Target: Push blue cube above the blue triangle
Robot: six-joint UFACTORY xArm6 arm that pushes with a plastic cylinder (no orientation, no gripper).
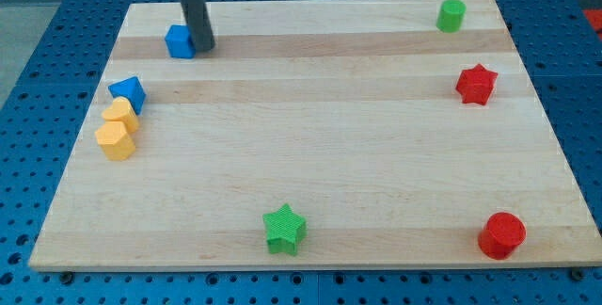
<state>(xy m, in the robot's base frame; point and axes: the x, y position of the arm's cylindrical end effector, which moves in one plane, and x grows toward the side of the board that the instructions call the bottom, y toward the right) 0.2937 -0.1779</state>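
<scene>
The blue cube [179, 41] sits near the view's top left of the wooden board [310, 154]. The blue triangle [128, 91] lies below and to the left of it, near the board's left edge. My tip [204, 47] is at the cube's right side, touching or nearly touching it. The dark rod rises from there out of the view's top.
Two yellow blocks [121, 115] [116, 141] lie just below the blue triangle, touching it in a row. A green cylinder [451, 15] is at the top right, a red star [476, 84] at the right, a red cylinder [501, 235] at the bottom right, a green star [284, 229] at the bottom middle.
</scene>
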